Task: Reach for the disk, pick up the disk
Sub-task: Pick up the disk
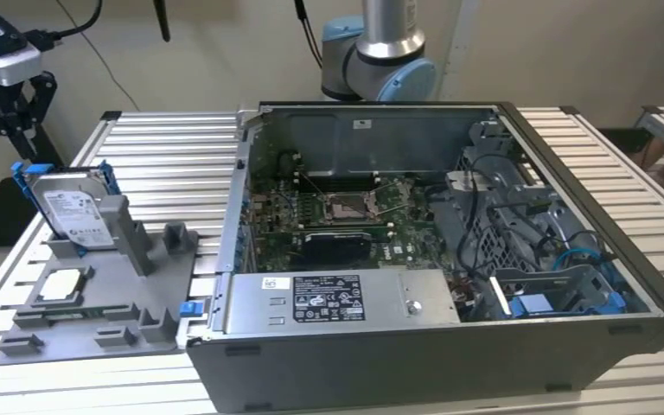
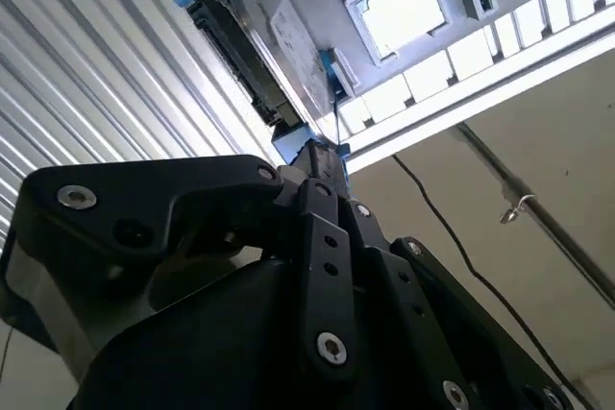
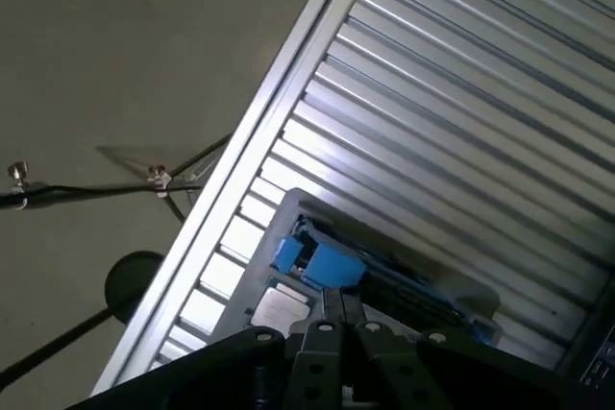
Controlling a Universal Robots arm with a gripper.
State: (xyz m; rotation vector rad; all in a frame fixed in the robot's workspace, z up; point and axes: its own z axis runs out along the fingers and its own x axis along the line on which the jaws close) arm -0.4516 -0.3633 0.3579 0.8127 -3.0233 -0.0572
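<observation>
Upright silver disk (image 1: 55, 187); white label (image 1: 75, 209); blue bracket (image 1: 28, 169).

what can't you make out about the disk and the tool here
Disk lower edge: exterior view, sunk in the grey holder.
Part of the disk: first wrist view, covered by the tool.
Tool: exterior view, cut off by the picture's left edge.
</observation>
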